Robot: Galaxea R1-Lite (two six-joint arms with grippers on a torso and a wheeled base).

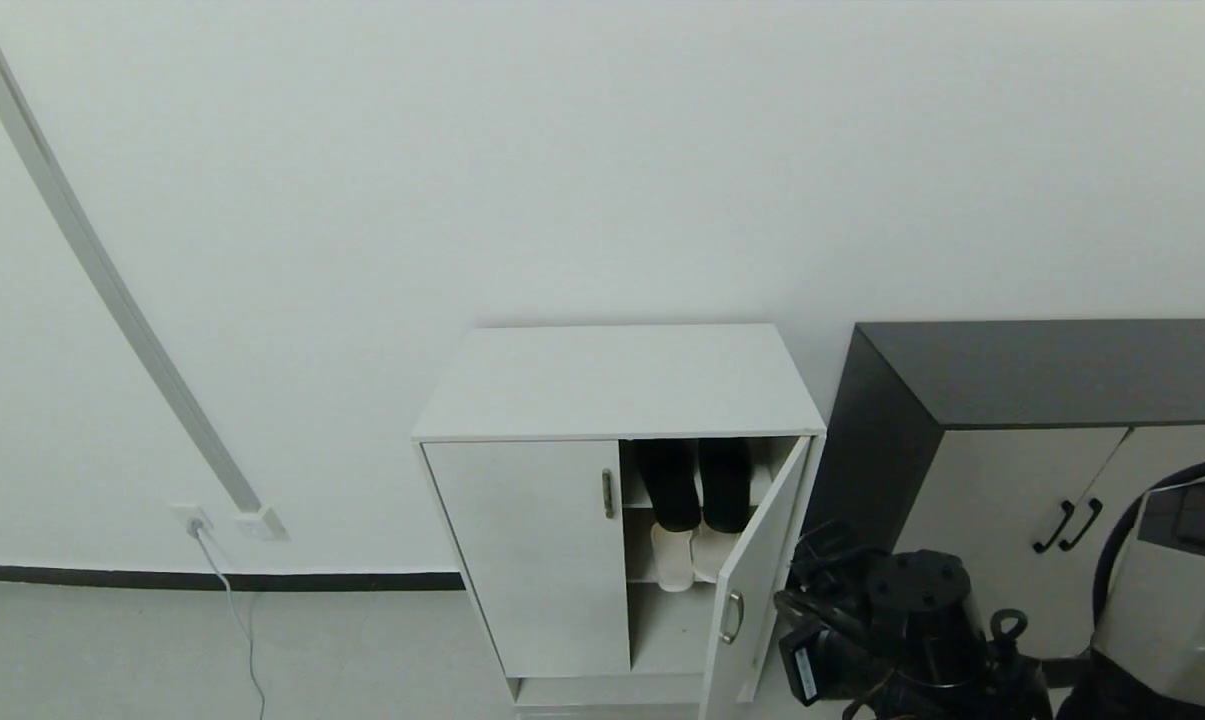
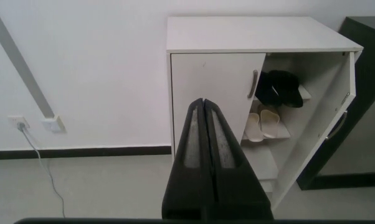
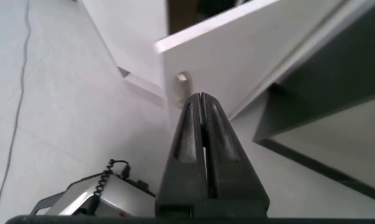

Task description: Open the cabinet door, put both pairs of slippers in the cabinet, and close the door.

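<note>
The white cabinet [image 1: 617, 380] stands against the wall, its left door [image 1: 532, 550] shut and its right door [image 1: 757, 570] swung partly open. Black slippers [image 1: 697, 480] lie on the upper shelf and white slippers [image 1: 687, 555] on the shelf below; the left wrist view shows the black slippers [image 2: 281, 87] and white slippers [image 2: 265, 124] too. My right arm [image 1: 892, 620] is low, just right of the open door. My right gripper [image 3: 202, 96] is shut and empty, its tips close to the door's handle [image 3: 183, 79]. My left gripper [image 2: 204, 101] is shut on nothing, well back from the cabinet's front.
A dark-topped cabinet [image 1: 1042, 370] stands right beside the white one, behind the open door. A wall socket with a hanging cable [image 1: 194, 520] and a slanted conduit [image 1: 112, 280] are to the left. Bare floor lies left of the cabinet.
</note>
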